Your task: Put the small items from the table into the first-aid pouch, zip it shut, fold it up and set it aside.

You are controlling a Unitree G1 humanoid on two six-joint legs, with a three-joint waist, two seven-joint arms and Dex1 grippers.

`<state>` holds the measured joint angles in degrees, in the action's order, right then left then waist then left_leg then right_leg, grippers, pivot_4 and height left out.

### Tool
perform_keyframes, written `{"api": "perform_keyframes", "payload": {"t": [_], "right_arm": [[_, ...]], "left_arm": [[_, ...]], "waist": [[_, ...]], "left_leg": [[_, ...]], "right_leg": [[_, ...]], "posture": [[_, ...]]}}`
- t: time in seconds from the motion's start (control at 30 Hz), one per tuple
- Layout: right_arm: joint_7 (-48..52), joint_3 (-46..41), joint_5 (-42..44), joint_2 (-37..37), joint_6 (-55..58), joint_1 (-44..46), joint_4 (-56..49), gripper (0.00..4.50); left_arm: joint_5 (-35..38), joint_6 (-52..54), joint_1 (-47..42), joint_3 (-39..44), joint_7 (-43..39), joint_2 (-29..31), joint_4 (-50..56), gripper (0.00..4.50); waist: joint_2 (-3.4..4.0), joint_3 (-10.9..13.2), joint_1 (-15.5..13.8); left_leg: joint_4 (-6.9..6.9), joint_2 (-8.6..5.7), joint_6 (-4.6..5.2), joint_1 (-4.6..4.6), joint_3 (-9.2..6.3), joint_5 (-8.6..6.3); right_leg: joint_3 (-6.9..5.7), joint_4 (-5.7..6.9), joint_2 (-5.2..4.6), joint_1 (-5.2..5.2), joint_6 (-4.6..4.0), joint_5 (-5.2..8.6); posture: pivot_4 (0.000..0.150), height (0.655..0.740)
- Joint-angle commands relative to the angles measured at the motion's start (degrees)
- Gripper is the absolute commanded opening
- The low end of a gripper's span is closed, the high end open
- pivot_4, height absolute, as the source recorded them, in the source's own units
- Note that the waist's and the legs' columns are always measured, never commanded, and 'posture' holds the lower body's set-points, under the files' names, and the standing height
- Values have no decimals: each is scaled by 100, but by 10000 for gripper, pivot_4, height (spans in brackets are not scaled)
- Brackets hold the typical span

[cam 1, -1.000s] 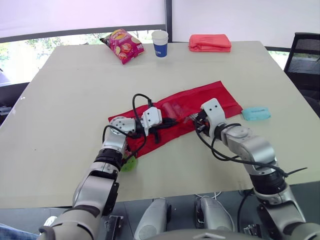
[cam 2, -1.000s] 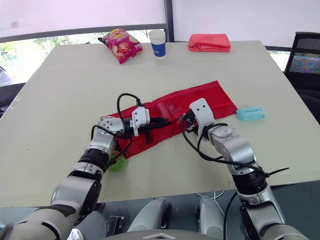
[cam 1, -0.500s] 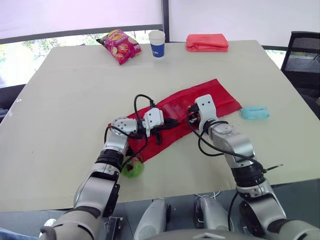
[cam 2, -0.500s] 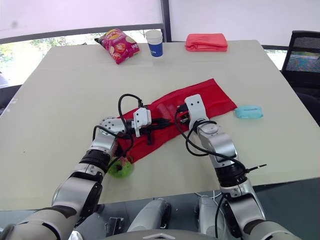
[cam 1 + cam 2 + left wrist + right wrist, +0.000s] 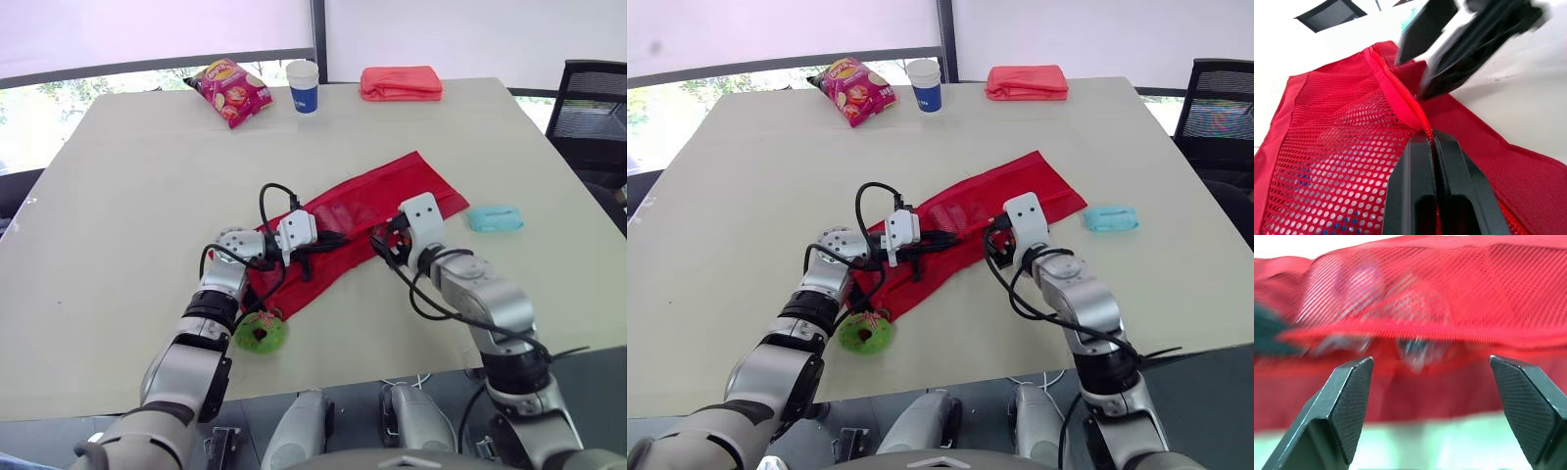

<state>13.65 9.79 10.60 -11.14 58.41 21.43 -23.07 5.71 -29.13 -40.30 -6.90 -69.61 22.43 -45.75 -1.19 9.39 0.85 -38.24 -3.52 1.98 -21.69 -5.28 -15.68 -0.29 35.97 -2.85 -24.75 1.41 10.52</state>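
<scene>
Centre of the pale desk point(image 5: 127, 196), a flat red mesh pouch point(image 5: 377, 201) lies stretched on a slant, its far end toward the right. The left pincer point(image 5: 1433, 142) is down on it, fingers pressed together and clamped on the pouch's zip seam. The left wrist view has that red seam running straight into the closed tips, mesh panel on one side, plain red fabric on the other. Just along the same seam, the right pincer point(image 5: 1431, 361) faces the pouch with its ridged fingers point(image 5: 1349, 401) spread wide apart, holding nothing, the mesh and seam lying ahead of the gap. Faint shapes show through the mesh; what they are, I cannot tell. By the left forearm, just beside the pouch's near corner, a small round green item point(image 5: 261, 333) sits on the desk. Off the pouch's right end, near but apart, lies a flat pale blue packet point(image 5: 495, 217). Along the far edge are a pink crisp bag point(image 5: 233, 88), a white and blue paper cup point(image 5: 304, 72) and a folded red cloth bundle point(image 5: 400, 83). A black mesh chair point(image 5: 588, 108) stands off the desk's right side.
</scene>
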Motion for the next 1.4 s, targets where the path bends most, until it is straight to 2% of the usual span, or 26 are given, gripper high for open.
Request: {"api": "perform_keyframes", "payload": {"t": [0.03, 0.27, 0.3, 0.33, 0.43, 0.57, 0.7, 0.87, 1.07, 1.4], "right_arm": [[549, -178, 358, -350, -233, -213, -736, 40239], [1505, -656, 637, -1094, -1856, -1059, -993, 40239], [1545, -726, 680, -1097, -2036, -1129, -982, 37857], [1659, -787, 754, -1129, -2210, -1203, -977, 35032], [1926, -800, 734, -1265, -2730, -1415, -901, 22492], [1915, -729, 563, -1332, -3064, -1494, -697, 560], [1932, -274, 199, -1392, -3256, -1373, -442, 163], [1542, 443, -477, -832, -3466, -544, 839, 163], [1421, 603, -782, -299, -3703, 407, 2347, 163], [1013, 456, -942, 537, -4408, 1068, 3709, 163]], "left_arm": [[-13, -168, -95, 66, -18, 158, -45, 0], [-110, -538, -232, 34, -257, 522, -465, 0], [-136, -615, -281, 28, -284, 580, -574, 0], [-158, -690, -340, 24, -316, 633, -697, 0], [-259, -913, -522, 11, -356, 748, -1058, 0], [-273, -1006, -698, 59, -382, 762, -1339, 0], [-221, -1018, -762, 94, -457, 747, -1441, 0], [-142, -971, -735, 98, -537, 633, -1327, 0], [-149, -948, -669, 85, -564, 584, -1182, 0], [-52, -879, -572, 100, -667, 518, -987, 0]], "waist": [[0, 0, -1], [-2, -2, -5], [-2, -2, 2], [-2, -2, 8], [-2, -3, 2], [-3, -3, -9], [-2, -3, -4], [-4, -4, 7], [-6, -8, -17], [-5, -9, 3]], "left_leg": [[0, 0, 0, 0, 0, 0], [0, 2, 18, 3, 1, -10], [0, 2, 21, 2, 1, -12], [0, 2, 21, 3, 3, -12], [0, 6, 22, 6, 9, -13], [-2, 6, 23, 5, 11, -13], [-3, 6, 23, 5, 11, -13], [-3, 8, 22, 7, 13, -12], [-5, 1, 2, 2, 11, -1], [-4, 1, 1, 3, 9, -1]], "right_leg": [[0, 0, 0, 0, 0, 0], [-2, -3, 4, 3, 2, 2], [-3, -4, 5, 3, 2, 2], [-1, -4, 4, 4, 2, 1], [1, -4, 8, 4, 3, 2], [1, -4, 8, 5, 3, 2], [1, -3, 8, 5, 3, 2], [3, -2, 11, 5, 2, 2], [4, -3, 7, 4, 0, 0], [7, 2, 7, 1, -1, 0]], "posture": [[1500, 7395], [1500, 7395], [1500, 7395], [1500, 7395], [1500, 7395], [1500, 7395], [1500, 7395], [1500, 7395], [1500, 7395], [1500, 7395]]}}
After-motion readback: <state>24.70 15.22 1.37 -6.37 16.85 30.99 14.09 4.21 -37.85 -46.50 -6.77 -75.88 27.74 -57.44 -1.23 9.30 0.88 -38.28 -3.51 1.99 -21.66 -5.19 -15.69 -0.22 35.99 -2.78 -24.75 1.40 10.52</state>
